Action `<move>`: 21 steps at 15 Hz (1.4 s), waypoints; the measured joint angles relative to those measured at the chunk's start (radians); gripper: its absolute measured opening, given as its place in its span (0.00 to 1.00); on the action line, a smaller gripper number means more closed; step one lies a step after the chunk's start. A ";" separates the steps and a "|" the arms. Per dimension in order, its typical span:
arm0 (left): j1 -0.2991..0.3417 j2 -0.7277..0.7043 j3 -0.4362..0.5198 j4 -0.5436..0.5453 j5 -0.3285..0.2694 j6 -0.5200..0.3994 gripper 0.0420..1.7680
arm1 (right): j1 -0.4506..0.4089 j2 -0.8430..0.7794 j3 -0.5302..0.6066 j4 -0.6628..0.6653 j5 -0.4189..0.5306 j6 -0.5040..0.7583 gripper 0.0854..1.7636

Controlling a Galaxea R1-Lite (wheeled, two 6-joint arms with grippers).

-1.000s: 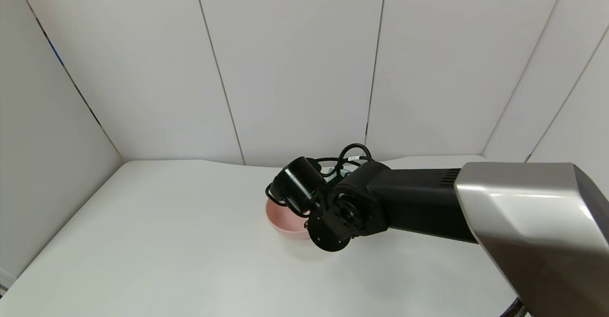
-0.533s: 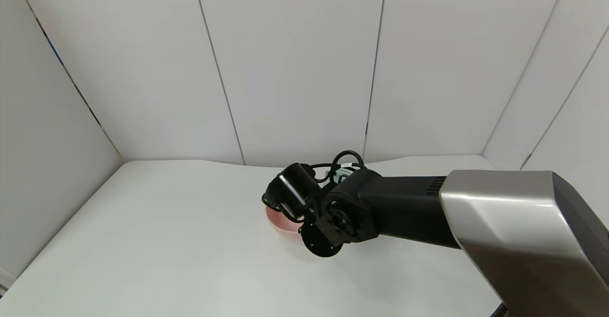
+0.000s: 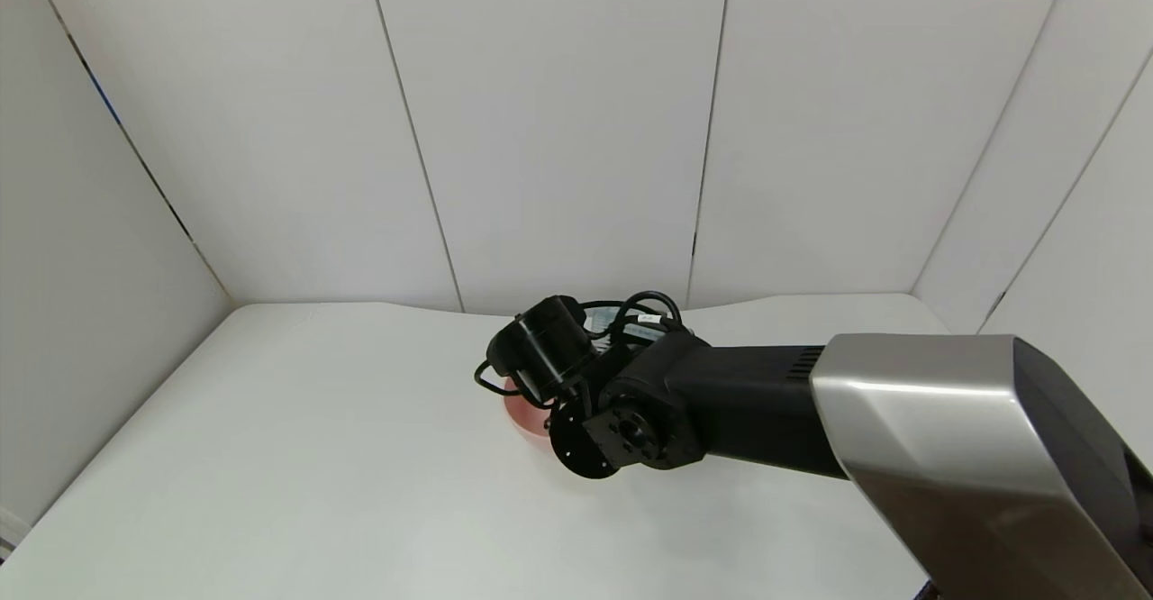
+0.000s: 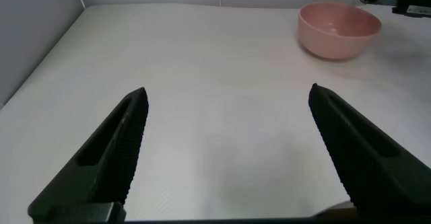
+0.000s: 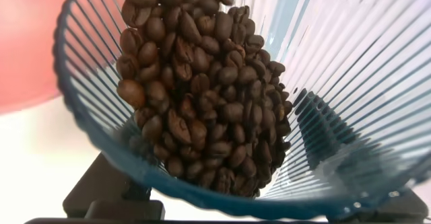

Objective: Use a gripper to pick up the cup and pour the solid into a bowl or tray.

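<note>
In the right wrist view, my right gripper (image 5: pixel 215 183) is shut on the ribbed blue-grey cup (image 5: pixel 350 62), with dark fingers (image 5: pixel 326 140) showing through its wall. The cup is tilted, and the brown bean-like solid (image 5: pixel 195 96) is heaped against its lower wall up to the rim. Just beyond that rim lies the pink bowl (image 5: pixel 27 49). From the head view, the right wrist hangs over the bowl (image 3: pixel 522 415) and hides most of it and the cup. My left gripper (image 4: pixel 229 150) is open and empty, well above the table, well short of the bowl (image 4: pixel 340 30).
The white table (image 3: pixel 315 456) is closed in by white wall panels (image 3: pixel 558 131) at the back and on both sides. The thick silver-and-black right arm (image 3: pixel 901 429) reaches in from the right over the table's front right part.
The right arm has moved left and its wrist has turned. It now covers more of the pink bowl than a second ago.
</note>
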 joint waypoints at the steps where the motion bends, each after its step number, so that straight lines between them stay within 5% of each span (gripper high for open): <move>1: 0.000 0.000 0.000 0.000 0.000 0.000 0.97 | 0.001 0.004 0.000 -0.026 -0.020 -0.032 0.75; 21: 0.000 0.000 0.000 0.000 0.000 0.000 0.97 | 0.007 0.018 0.000 -0.053 -0.129 -0.173 0.75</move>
